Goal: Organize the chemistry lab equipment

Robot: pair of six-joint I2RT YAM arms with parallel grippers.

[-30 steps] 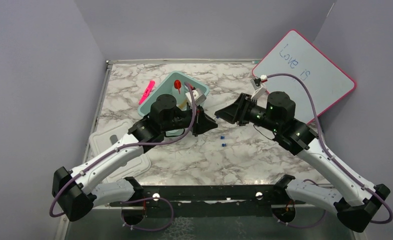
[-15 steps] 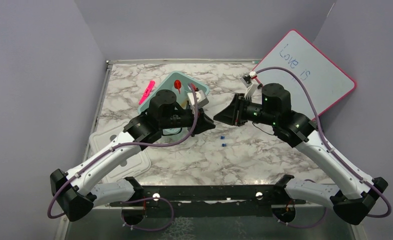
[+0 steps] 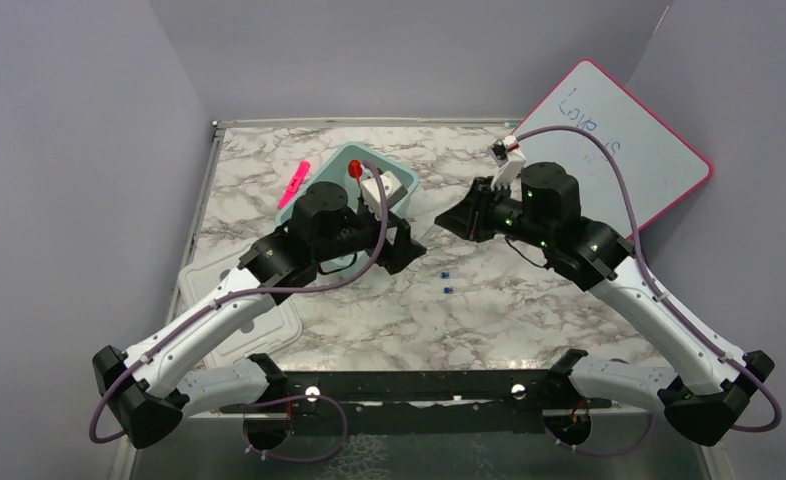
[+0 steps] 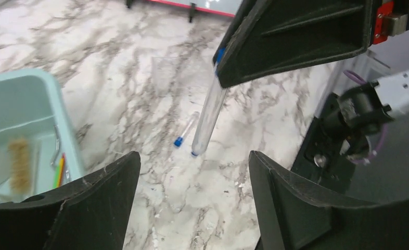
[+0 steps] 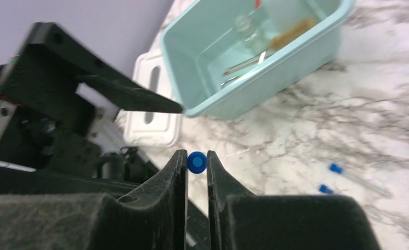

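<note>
A clear tube with a blue cap [image 4: 210, 112] hangs tilted above the marble table, and my right gripper [image 5: 196, 159] is shut on its capped end [image 5: 196, 162]. My left gripper [image 4: 194, 159] stands open just below it, with nothing between its fingers. In the top view the two grippers face each other, left [image 3: 409, 245] and right [image 3: 451, 222]. Two more blue-capped pieces [image 3: 445, 273] [image 3: 447, 290] lie on the table in front of them. The teal bin [image 5: 317, 36] holds the tan-bristled brush [image 5: 291, 31], the metal tongs [image 5: 244, 63] and the red-bulbed dropper [image 3: 354, 171].
A pink marker [image 3: 294, 184] lies left of the bin. The pink-framed whiteboard [image 3: 619, 140] leans at the back right. A white lid [image 3: 269, 330] lies at the table's front left, under the left arm.
My left gripper has opened and let go of the clear tube. My right gripper has shut on its capped end.
</note>
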